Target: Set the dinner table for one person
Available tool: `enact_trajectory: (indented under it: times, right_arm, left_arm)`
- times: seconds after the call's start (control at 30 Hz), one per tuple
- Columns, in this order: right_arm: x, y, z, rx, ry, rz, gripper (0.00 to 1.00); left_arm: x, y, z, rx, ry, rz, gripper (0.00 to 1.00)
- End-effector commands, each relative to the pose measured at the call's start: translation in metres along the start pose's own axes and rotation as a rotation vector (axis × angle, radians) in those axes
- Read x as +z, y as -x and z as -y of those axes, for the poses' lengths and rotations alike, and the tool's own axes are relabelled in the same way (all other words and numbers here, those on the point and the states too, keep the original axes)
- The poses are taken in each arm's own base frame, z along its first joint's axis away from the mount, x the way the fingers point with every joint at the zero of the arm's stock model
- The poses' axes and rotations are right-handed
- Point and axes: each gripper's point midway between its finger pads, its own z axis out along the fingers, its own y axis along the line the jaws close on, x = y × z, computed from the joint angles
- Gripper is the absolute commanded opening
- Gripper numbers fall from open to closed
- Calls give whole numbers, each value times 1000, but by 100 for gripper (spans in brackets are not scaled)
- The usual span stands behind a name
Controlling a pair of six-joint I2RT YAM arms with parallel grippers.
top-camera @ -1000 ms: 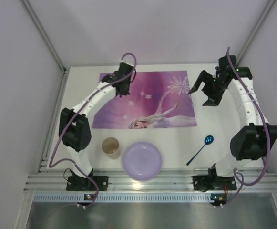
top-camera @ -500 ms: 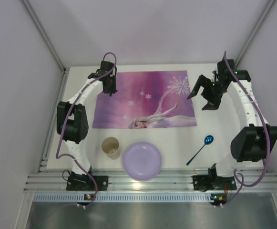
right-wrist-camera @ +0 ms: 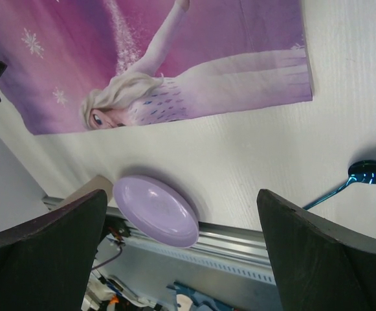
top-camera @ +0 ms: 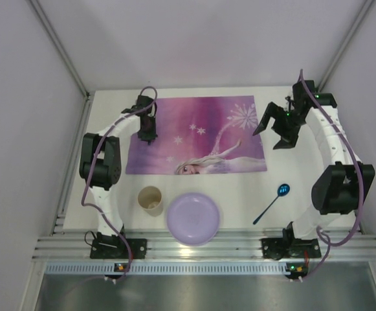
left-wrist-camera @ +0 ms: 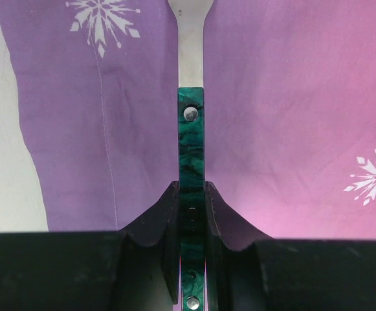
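Left pincer [left-wrist-camera: 191,194]: pinching green-handled utensil [left-wrist-camera: 191,139] above placemat [left-wrist-camera: 291,97], near its left edge, likely for laying down.
Right pincer [top-camera: 274,131]: spread wide, empty, right of placemat.

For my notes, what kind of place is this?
Probably a robot lab cell, not a home: plain wall panels enclose the white table, and two arms are bolted to a metal rail.

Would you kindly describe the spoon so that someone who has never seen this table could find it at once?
On the white dinner table, find the purple placemat and go from its right near corner toward the near edge. The spoon lies there diagonally, alone. It is slim and shiny blue, unlike the round lilac plate and tan cup to its left.
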Motion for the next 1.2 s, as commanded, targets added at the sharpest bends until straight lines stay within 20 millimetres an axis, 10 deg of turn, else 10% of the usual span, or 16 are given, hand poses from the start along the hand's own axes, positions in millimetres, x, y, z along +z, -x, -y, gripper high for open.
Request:
enact_trajectory:
  times: [0.0, 0.27, 0.63, 1.17]
  right_arm:
    - [-6, 11, -7, -27, 24, 24, 100]
    - [-1, 10, -5, -29, 22, 17, 100]
    - [15, -22, 25, 21, -30, 10, 100]
    - [45, -82, 120, 169, -333, 41, 100]
  left_arm:
    - [5, 4, 4, -27, -23, 16, 0]
    - [0, 5, 3, -28, -16, 10, 2]
    - [-14, 11, -3, -7, 10, 34, 41]
    - [-69, 49, 5, -48, -31, 157, 39]
